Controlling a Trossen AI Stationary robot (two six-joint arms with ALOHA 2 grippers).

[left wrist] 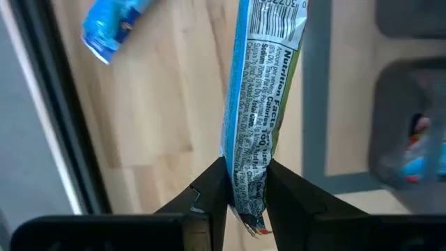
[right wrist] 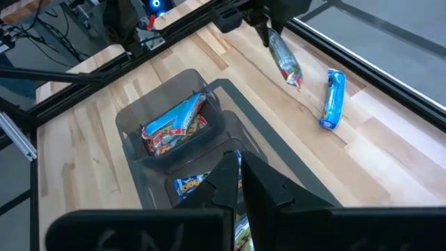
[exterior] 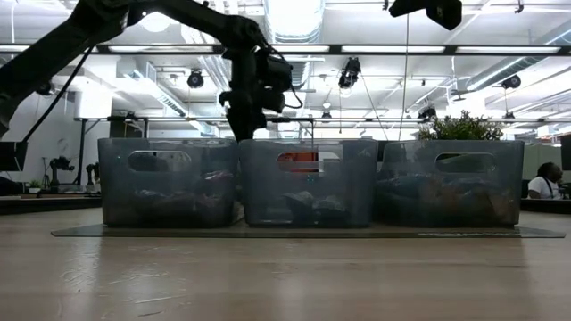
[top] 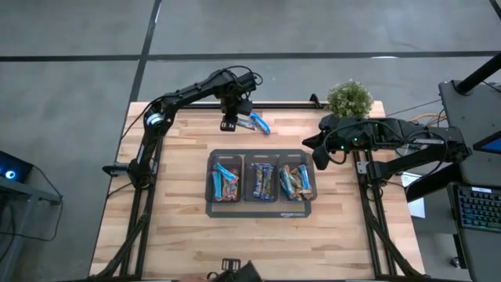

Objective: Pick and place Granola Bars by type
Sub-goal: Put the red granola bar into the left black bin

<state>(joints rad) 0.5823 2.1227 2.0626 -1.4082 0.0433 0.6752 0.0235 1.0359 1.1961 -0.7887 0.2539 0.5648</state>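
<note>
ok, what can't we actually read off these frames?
- Held bar: its front is turned away in the left wrist view, and it is too small in the high view, so its type is unclear.
- Bin contents: low view, blurred by the frosted walls.
- Loose blue bar: label too small in every view.
- Right claw: the third bin is cut off by it in its wrist view.

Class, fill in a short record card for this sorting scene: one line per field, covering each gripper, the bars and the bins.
Left gripper: shut on a granola bar, held above the table's far side
Right gripper: shut, empty, waiting at the right
Loose bar: light blue, lying on the table
Bins: three on a tray, each holding bars
</note>
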